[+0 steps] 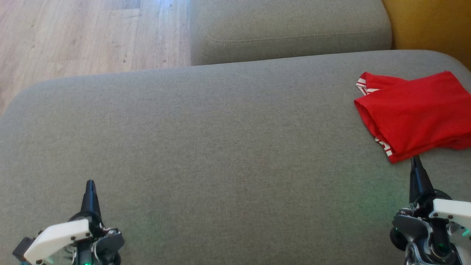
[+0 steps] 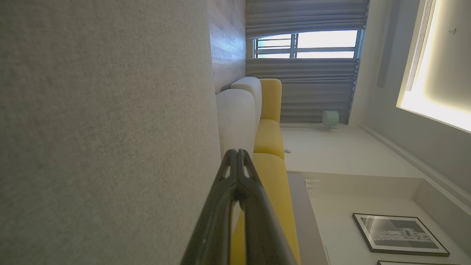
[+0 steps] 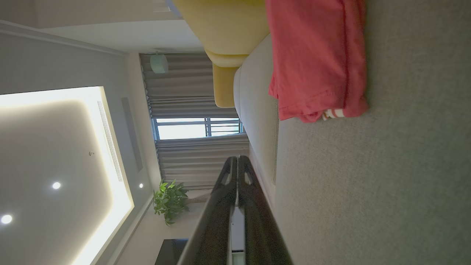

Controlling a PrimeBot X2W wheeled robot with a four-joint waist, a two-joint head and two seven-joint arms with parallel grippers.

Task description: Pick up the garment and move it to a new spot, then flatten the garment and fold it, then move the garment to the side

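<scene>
The garment is red with red-and-white striped trim and lies folded on the grey sofa cushion at the far right. In the right wrist view the garment rests flat on the cushion ahead of the fingers. My right gripper is shut and empty, its tip just short of the garment's near edge. At the lower left my left gripper is shut with nothing in it, far from the garment. Both wrist views show fingertips pressed together: left gripper, right gripper.
A second grey cushion sits behind the main one. Wooden floor lies at the upper left. A yellow sofa part stands at the upper right, also seen as yellow cushions.
</scene>
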